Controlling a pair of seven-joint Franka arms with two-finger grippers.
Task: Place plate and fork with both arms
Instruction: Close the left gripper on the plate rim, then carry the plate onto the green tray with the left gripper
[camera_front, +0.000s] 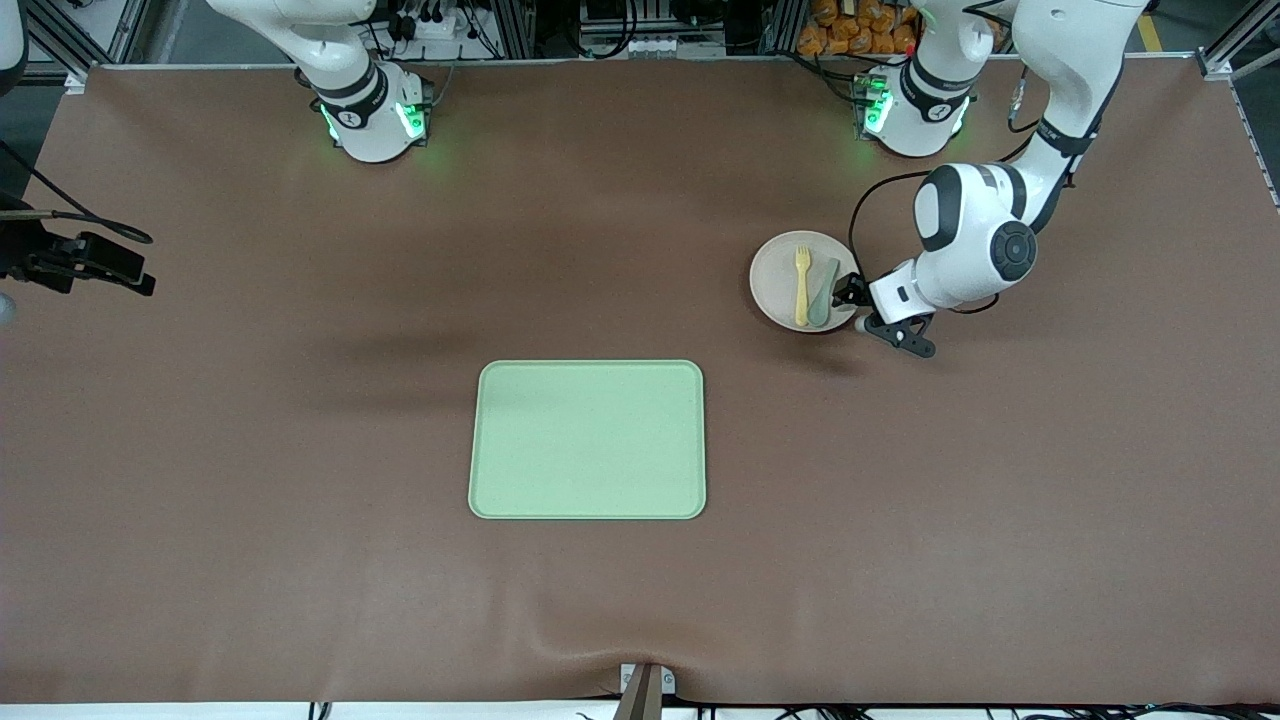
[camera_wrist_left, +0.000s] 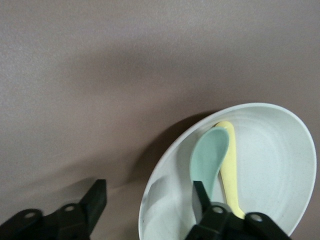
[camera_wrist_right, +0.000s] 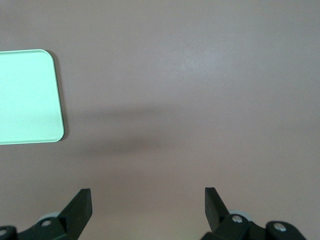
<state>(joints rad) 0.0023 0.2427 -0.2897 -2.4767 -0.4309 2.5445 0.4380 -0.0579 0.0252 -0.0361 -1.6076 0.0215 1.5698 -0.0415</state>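
Brown matting covers the whole bench, and on it I can see the plate toward the left arm's end, farther from the front camera than the pale green tray that lies flat near the middle. On the plate, the yellow fork lies side by side with a grey-green spoon, the two touching or nearly so; from the left wrist camera the spoon's bowl partly overlaps the fork. My left gripper is down at the plate's edge on the side toward the left arm's end of the bench. Its jaws stand wide apart and straddle the plate's rim: one finger is over the inside of the plate, the other over the bare bench outside it, and nothing is clamped between them. The right gripper is raised over bare bench with a corner of the tray in its wrist view, its fingers spread wide and holding nothing; that arm waits.
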